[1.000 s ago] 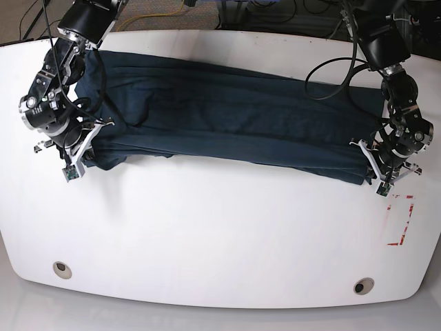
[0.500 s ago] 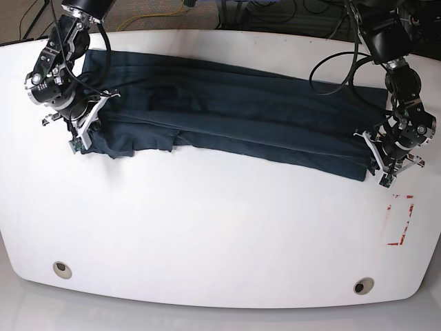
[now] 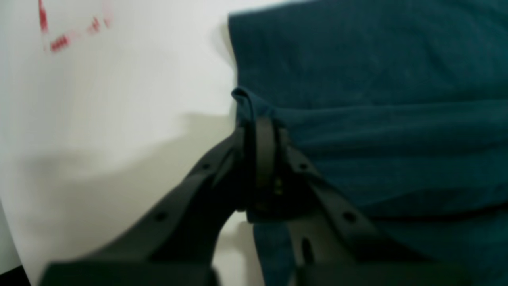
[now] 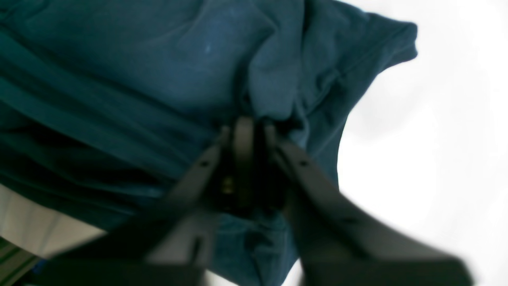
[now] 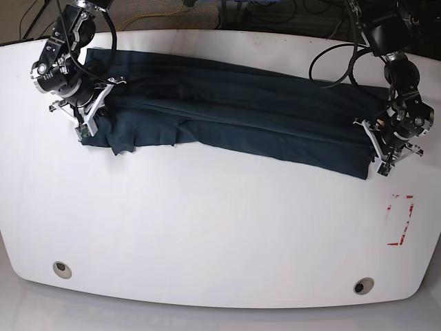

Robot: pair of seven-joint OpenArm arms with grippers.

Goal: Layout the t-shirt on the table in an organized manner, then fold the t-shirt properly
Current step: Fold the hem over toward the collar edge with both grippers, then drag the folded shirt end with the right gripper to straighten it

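Note:
The dark teal t-shirt (image 5: 234,110) lies folded lengthwise as a long band across the far half of the white table (image 5: 207,234). My left gripper (image 5: 373,148) stands at the band's right end. In the left wrist view the left gripper (image 3: 260,123) has its jaws close together on a raised pinch of the t-shirt (image 3: 377,99) edge. My right gripper (image 5: 93,114) is at the band's left end, over a sleeve. In the right wrist view the right gripper (image 4: 246,123) is shut on bunched cloth of the t-shirt (image 4: 139,79).
A red tape rectangle (image 5: 401,221) marks the table near its right edge, also in the left wrist view as the red tape (image 3: 59,39). Two round grommet holes (image 5: 62,269) (image 5: 363,285) sit near the front edge. Cables hang behind the table's far edge.
Both grippers have moved toward the far edge, drawing the shirt's near edge with them. The right gripper travelled farther. The left end of the band now lies higher on the table.

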